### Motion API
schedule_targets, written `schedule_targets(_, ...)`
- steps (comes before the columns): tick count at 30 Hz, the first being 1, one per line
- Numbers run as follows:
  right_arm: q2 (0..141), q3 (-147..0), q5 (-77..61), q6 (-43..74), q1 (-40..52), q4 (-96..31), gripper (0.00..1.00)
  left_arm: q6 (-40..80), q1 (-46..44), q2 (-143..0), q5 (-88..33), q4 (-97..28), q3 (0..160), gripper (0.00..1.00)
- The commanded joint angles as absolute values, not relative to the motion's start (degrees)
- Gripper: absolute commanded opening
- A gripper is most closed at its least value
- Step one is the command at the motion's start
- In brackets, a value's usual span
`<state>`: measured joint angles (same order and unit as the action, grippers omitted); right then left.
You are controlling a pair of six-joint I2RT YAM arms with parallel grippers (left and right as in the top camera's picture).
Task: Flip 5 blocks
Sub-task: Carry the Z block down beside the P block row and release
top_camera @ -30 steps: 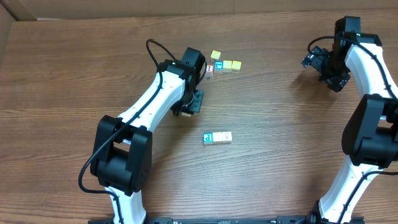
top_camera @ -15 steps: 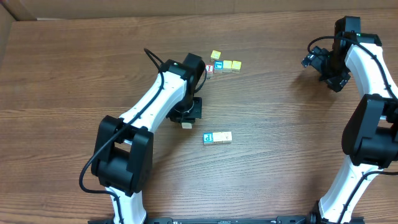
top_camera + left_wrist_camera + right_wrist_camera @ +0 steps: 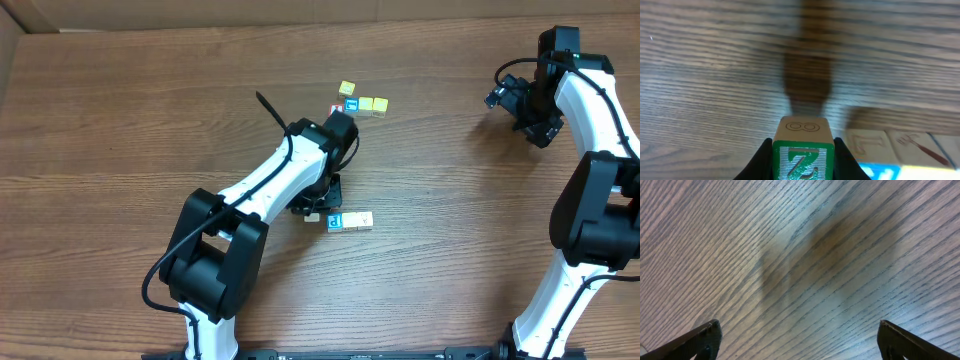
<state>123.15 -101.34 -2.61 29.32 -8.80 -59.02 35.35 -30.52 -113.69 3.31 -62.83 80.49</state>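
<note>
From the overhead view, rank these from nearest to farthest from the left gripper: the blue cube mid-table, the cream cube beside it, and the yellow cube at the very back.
1. Blue cube, just to the right of the left gripper.
2. Cream cube, next along on the blue one's right.
3. Yellow cube, far back, topping the cluster.
</note>
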Motion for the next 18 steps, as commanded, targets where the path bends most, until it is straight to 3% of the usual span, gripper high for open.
schedule_targets(1,121.4,-102.3,-2.7,29.1,-8.8,-58.7,1.0,38.4,-30.4,-112.4,4.8,-62.0,78.5,0.12)
schedule_targets(7,121.4,-102.3,-2.7,29.1,-8.8,-58.7,1.0,38.3,-30.4,-112.4,2.7,-61.5,78.4,0.15)
schedule_targets(13,121.4,-102.3,-2.7,29.1,-8.8,-58.7,1.0,37.7,-29.6,-112.4,2.4,-61.4,78.5,0.27)
schedule_targets(18,121.4,-102.3,-2.7,29.1,-8.8,-58.7,1.0,36.8,-28.3,-112.4,1.3,-61.5,79.2,0.29)
